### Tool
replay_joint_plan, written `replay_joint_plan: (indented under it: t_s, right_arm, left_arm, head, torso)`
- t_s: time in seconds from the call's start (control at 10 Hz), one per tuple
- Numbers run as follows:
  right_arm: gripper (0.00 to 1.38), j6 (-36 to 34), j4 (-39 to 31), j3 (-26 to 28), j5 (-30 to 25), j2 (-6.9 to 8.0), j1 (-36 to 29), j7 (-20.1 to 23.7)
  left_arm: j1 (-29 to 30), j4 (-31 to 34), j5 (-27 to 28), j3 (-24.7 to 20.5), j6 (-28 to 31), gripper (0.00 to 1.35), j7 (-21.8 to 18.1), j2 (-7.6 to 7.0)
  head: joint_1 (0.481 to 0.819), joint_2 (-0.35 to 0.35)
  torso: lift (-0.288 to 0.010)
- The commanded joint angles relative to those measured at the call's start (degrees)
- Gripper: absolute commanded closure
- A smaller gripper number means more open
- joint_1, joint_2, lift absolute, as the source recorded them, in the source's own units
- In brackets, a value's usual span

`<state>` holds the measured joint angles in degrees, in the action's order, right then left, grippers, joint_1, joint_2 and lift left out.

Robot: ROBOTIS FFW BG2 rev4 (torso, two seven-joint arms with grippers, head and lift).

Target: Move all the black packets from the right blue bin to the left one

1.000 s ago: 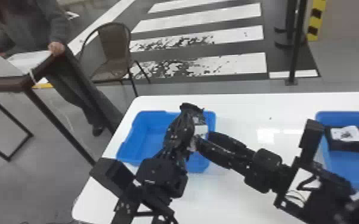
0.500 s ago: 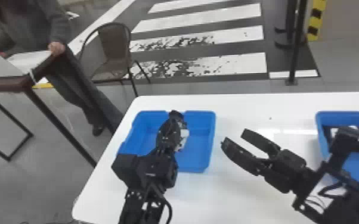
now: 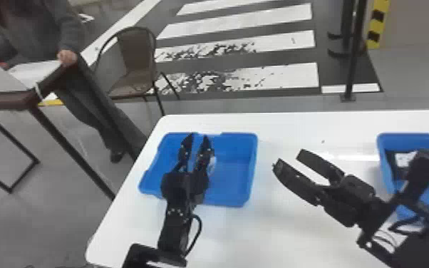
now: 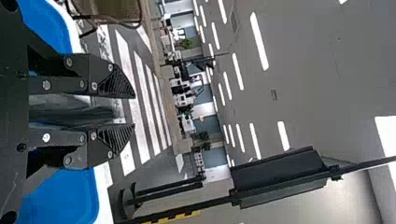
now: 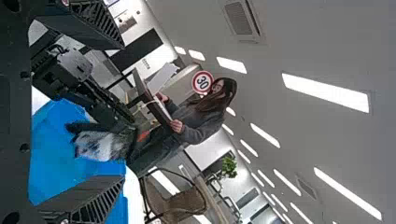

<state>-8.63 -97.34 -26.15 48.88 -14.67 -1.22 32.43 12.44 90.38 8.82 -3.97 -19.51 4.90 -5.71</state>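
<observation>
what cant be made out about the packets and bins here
Head view: most of the packet at the left bin, behind the left gripper.
Head view: part of what the right bin holds, behind the right arm; its right side, cut by the edge.
Left wrist view: dark shape between the jaws, blurred.

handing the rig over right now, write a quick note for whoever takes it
Left gripper: over the left bin, fingers apart.
Right gripper: open and empty, over the table between the bins.
Done: one black-and-white packet is at the left bin, near the left gripper; can't tell if it has settled.
Left to do: at least one white-patched packet in the right bin, which the right arm partly hides.
</observation>
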Motion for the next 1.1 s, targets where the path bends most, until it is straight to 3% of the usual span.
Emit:
replay_joint_plan:
  t_s: [0.0,0.1,0.2,0.3,0.7,1.0]
  right_arm:
    - [0.03,0.1,-0.5,3.0,-0.7,0.17,-0.7,0.0]
    - [0.05,0.1,-0.6,5.1,-1.9,0.35,-1.0,-0.1]
    - [0.05,-0.1,-1.0,7.2,-3.4,0.35,-1.0,-0.1]
    - [0.07,-1.1,-1.9,9.6,-5.3,0.61,-1.2,-0.3]
    - [0.09,-10.2,-10.2,20.0,-15.4,1.14,-3.4,-2.5]
    - [0.09,-21.3,-30.0,31.5,-26.8,4.39,-15.2,-10.9]
  left_arm:
    - [0.4,-0.5,0.5,-1.6,-2.6,0.0,-1.6,0.18]
    - [1.3,-0.3,-1.7,-1.7,-5.7,0.08,-2.9,0.44]
    - [2.5,0.1,-5.2,-1.1,-10.3,0.07,-4.2,0.44]
    - [4.9,4.3,-7.8,-0.5,-11.2,0.1,-5.7,0.44]
    - [19.5,24.7,-17.5,1.1,-5.0,0.12,-6.3,0.79]
    - [24.0,31.7,-18.8,1.5,1.4,0.12,-9.1,0.79]
  head:
    - [0.695,0.35]
    - [0.695,0.35]
    - [0.695,0.347]
    - [0.695,0.335]
    - [0.695,0.258]
    - [0.695,0.168]
  torso:
    - [-0.14]
    - [-0.14]
    - [-0.14]
    - [-0.14]
    - [-0.14]
    - [-0.14]
